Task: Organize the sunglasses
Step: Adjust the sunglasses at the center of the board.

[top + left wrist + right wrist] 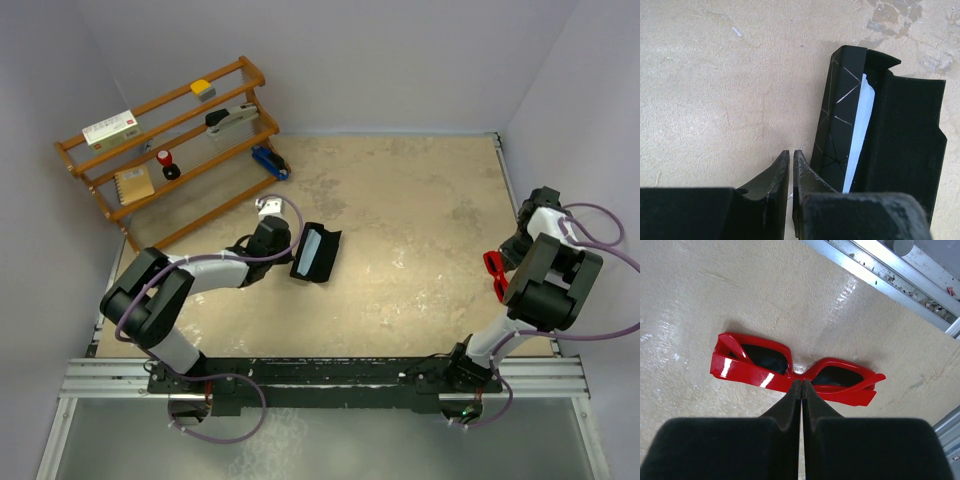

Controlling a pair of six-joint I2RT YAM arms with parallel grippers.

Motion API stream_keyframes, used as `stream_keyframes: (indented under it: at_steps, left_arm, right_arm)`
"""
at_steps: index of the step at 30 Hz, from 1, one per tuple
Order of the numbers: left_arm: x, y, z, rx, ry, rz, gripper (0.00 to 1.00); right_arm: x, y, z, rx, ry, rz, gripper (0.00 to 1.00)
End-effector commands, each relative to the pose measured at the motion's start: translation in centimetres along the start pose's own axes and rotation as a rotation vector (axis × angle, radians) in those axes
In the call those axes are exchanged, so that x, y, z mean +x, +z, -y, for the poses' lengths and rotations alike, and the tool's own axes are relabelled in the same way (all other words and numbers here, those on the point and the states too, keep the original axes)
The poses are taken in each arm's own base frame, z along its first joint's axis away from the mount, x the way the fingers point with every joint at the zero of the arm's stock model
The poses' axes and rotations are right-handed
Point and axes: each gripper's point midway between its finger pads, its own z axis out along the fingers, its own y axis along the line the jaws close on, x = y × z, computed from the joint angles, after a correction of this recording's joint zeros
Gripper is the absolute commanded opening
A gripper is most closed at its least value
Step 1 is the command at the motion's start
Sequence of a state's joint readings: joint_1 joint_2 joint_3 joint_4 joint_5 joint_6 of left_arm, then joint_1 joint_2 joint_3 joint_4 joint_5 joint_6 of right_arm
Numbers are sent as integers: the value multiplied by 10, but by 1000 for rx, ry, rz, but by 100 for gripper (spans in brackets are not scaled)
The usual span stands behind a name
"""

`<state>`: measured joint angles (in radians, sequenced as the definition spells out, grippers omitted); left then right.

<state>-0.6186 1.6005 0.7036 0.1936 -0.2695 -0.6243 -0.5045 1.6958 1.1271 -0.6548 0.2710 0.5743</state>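
Likely light, stiff and slippery, the sunglasses (752, 374) are lying at the table's (400, 220) right, the closed right claw (801, 384) touching their bridge, probably the best hold; the left claw (791, 153) is hovering closed, empty.

The right claw (801, 386) covers the lower middle of the sunglasses (740, 369).

Sunglasses (755, 371), just ahead of right gripper (801, 383) tips: glossy red plastic, sharp highlights; lenses dark, smooth.
Right pads (785, 410): matt black, fine foam-like grain.
Left gripper (791, 153): hard black plastic, edges scuffed pale.
Case (905, 140), right of left gripper: lining matt, felt-like; shell smoother, thin pale lines.
Cloth (860, 130) in case: pale, smooth.
Table (715, 90): beige, mottled, slightly rough.
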Motion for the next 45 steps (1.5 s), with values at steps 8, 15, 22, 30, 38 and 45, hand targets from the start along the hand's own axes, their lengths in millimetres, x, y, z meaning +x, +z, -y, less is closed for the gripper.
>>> stream_keyframes:
  at_steps: [8,15,22,30,38,45]
  left_arm:
    - [-11,-5,4,14,6,46,4]
    - [-10,-3,4,16,4,46,4]
    - [-12,-4,6,21,-1,50,4]
    - [-13,-7,7,29,-12,54,4]
    - [-16,-12,6,26,-17,61,4]
    - [-18,-14,6,28,-21,66,4]
  right_arm:
    - [-19,-6,6,63,22,34,0]
    - [-7,4,5,58,15,-8,0]
    - [-5,6,-3,9,-7,-11,0]
    - [4,4,-20,-38,-88,-11,0]
    - [16,-12,-53,-63,-214,24,0]
    - [35,-22,-80,-89,-327,48,0]
